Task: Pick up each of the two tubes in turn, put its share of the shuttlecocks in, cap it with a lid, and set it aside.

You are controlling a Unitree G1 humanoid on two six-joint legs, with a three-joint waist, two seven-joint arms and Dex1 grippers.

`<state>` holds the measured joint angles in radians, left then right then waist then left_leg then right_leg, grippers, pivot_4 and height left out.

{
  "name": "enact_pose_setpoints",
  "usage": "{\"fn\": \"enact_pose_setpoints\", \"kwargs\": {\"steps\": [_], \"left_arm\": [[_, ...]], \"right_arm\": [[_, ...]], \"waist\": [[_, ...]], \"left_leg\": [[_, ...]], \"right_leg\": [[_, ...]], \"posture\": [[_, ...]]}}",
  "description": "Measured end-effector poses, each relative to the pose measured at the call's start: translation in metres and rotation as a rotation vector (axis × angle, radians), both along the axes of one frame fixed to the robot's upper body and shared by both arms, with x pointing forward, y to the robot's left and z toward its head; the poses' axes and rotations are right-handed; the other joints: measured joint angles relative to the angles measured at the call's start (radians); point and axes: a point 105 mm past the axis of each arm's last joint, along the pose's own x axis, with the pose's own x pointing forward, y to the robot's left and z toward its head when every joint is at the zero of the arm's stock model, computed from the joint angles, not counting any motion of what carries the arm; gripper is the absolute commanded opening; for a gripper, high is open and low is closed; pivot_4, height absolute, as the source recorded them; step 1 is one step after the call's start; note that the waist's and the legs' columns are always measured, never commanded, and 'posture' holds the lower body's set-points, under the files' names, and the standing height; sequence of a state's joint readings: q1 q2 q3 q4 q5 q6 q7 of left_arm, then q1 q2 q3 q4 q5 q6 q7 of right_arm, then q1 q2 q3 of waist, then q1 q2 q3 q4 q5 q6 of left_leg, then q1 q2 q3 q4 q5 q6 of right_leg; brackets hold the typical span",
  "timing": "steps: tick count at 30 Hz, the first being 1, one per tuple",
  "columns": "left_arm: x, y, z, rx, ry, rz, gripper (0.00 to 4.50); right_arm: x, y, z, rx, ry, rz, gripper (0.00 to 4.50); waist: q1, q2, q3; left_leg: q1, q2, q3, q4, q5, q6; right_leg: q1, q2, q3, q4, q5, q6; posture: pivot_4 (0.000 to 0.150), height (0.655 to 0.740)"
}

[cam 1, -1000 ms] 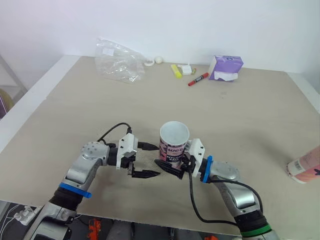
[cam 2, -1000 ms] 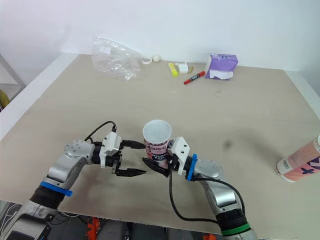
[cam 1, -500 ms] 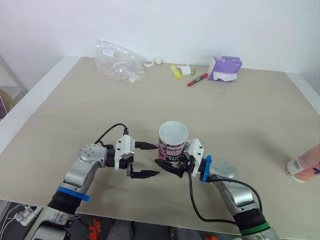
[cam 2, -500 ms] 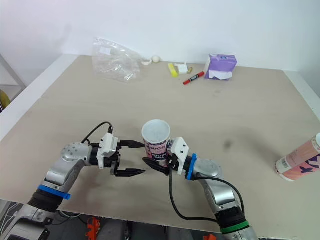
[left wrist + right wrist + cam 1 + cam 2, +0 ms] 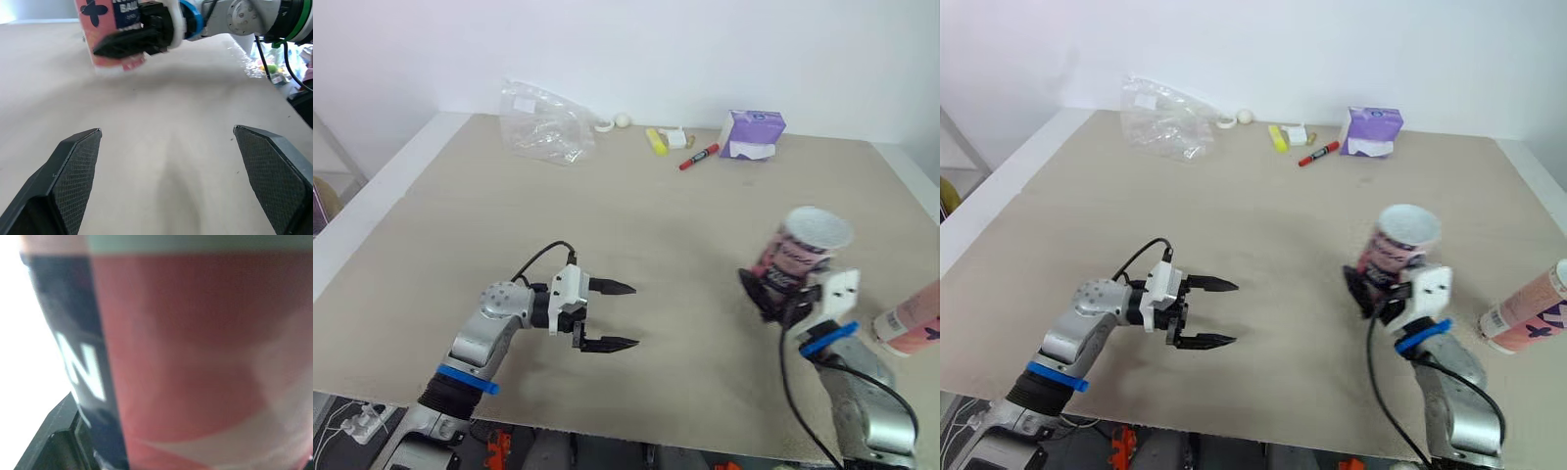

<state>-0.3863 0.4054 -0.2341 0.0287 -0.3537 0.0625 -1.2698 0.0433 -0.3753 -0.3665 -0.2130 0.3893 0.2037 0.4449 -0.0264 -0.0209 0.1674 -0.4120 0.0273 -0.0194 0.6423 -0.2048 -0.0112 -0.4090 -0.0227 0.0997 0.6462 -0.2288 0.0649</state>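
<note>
Clear plastic first: a crumpled bag (image 5: 543,122) lies at the far left of the pale counter (image 5: 705,215), close to the back edge. Nearer the front, the left gripper (image 5: 635,316) hangs low over bare counter with its black fingers (image 5: 73,166) spread wide and nothing between them. A black cable loops up from its wrist.

Along the back edge, right of the bag, lie a yellow highlighter (image 5: 657,140), a red marker (image 5: 701,156) and a purple box (image 5: 754,134), all well apart from both arms.

Further right, the right gripper (image 5: 771,297) has its fingers clamped around the lower part of a tube (image 5: 798,250) — pink and dark, with white lettering. The tube leans, its white top end tipped toward the back right. In the left wrist view the black fingers (image 5: 132,41) cross the tube's side and its lower end sits close to the counter; whether it touches cannot be told. The right wrist view has the tube's pink wall pressed right up to the lens.

A second tube (image 5: 1528,313) — pink with a white end — stands upright on the counter's right side, near the held one but apart from it.
</note>
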Motion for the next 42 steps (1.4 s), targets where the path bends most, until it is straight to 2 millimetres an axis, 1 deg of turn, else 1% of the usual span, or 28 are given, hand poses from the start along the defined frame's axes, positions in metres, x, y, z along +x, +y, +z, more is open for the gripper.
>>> {"fn": "enact_pose_setpoints", "kwargs": {"steps": [1, 5, 14, 18, 27, 28, 29, 35, 42], "left_arm": [[0.001, -0.001, 0.002, -0.003, -0.003, -0.003, 4.50], [0.001, -0.007, 0.004, -0.019, -0.007, -0.012, 4.50], [0.001, -0.008, 0.005, -0.023, -0.002, -0.007, 4.50], [0.002, -0.008, 0.005, -0.023, -0.003, 0.002, 4.50], [0.003, -0.007, 0.004, -0.016, -0.007, 0.013, 4.50], [0.004, -0.007, 0.004, -0.015, -0.008, 0.014, 4.50], [0.004, -0.007, 0.004, -0.014, -0.008, 0.016, 4.50], [0.005, -0.007, 0.003, -0.008, -0.013, 0.025, 4.50], [0.005, -0.007, 0.003, -0.008, -0.015, 0.024, 4.50]], "right_arm": [[0.000, -0.010, -0.001, 0.015, 0.000, -0.060, 3.88], [0.000, -0.044, -0.011, 0.058, 0.027, -0.257, 3.88], [0.011, -0.062, -0.018, 0.111, 0.035, -0.374, 3.88], [0.016, -0.065, -0.018, 0.124, 0.024, -0.391, 3.88], [0.016, -0.063, -0.019, 0.106, 0.018, -0.385, 3.88], [0.016, -0.063, -0.020, 0.104, 0.018, -0.379, 4.42], [0.016, -0.062, -0.020, 0.104, 0.021, -0.377, 4.47], [0.013, -0.058, -0.033, 0.090, 0.064, -0.358, 4.47], [0.000, -0.057, -0.033, 0.060, 0.071, -0.352, 4.47]], "waist": [[-0.001, 0.000, 0.000], [-0.005, 0.001, 0.000], [-0.019, 0.002, 0.000], [-0.020, 0.002, 0.000], [-0.020, 0.002, 0.000], [-0.020, 0.002, 0.000], [-0.020, 0.002, 0.000], [-0.020, 0.002, 0.000], [-0.020, 0.002, 0.000]], "left_leg": [[0.002, 0.000, 0.001, 0.000, 0.000, 0.000], [0.004, 0.000, 0.003, 0.000, 0.000, 0.000], [0.004, 0.000, 0.004, -0.003, 0.000, 0.000], [0.004, 0.000, 0.004, -0.003, 0.000, 0.000], [0.005, 0.000, 0.005, -0.003, 0.000, 0.000], [0.005, 0.000, 0.005, -0.003, 0.000, 0.000], [0.005, 0.000, 0.005, -0.003, 0.000, 0.000], [0.005, 0.000, 0.005, -0.003, 0.000, 0.000], [0.005, 0.000, 0.006, -0.004, 0.000, 0.000]], "right_leg": [[0.002, 0.000, 0.001, 0.000, 0.000, 0.000], [0.002, 0.000, 0.003, 0.000, 0.000, 0.000], [0.002, 0.000, 0.006, 0.000, -0.001, 0.001], [0.002, 0.000, 0.006, 0.000, -0.001, 0.001], [0.002, 0.000, 0.007, 0.000, -0.001, 0.001], [0.002, 0.000, 0.007, 0.000, -0.001, 0.001], [0.002, 0.000, 0.007, 0.000, -0.001, 0.001], [0.002, 0.000, 0.007, 0.000, -0.002, 0.002], [0.001, 0.000, 0.008, 0.000, -0.002, 0.002]], "posture": [[0.150, 0.7400], [0.150, 0.7400], [0.150, 0.7400], [0.150, 0.7400], [0.150, 0.7400], [0.150, 0.7400], [0.150, 0.7400], [0.150, 0.7400], [0.150, 0.7400]]}}
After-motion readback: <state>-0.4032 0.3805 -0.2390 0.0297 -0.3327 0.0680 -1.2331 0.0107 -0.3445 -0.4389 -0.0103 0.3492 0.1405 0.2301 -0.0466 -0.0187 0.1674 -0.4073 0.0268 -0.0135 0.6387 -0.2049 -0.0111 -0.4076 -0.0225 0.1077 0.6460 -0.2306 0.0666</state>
